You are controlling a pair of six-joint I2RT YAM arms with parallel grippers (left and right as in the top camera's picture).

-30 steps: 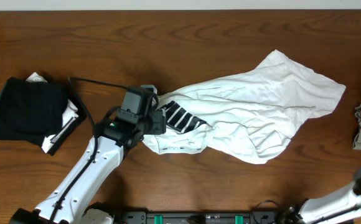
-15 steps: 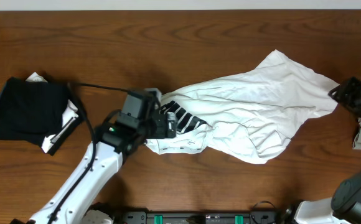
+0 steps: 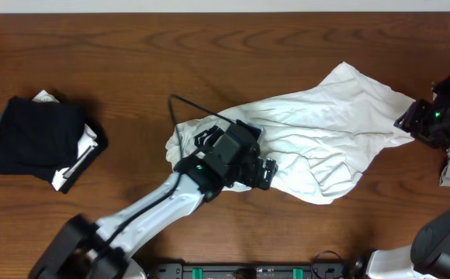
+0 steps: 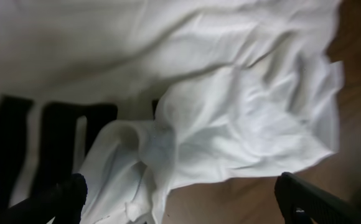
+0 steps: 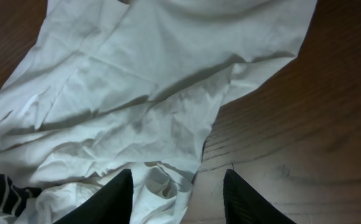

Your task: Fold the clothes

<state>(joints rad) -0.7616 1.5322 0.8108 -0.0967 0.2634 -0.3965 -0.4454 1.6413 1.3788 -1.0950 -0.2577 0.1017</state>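
The white T-shirt (image 3: 318, 132) lay crumpled toward the counter's right edge, not yet flattened. The left claw (image 4: 180, 202) hovered spread wide over its left end, while the right claw (image 5: 177, 199) hung parted at its right corner, pinching nothing. Next, each would probably need a corner grip.

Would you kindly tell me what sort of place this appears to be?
Probably a robotics lab bench, not a home: a wood-grain table, a white robot arm rising from its front edge, a black equipment rail there, and a rumpled white T-shirt.
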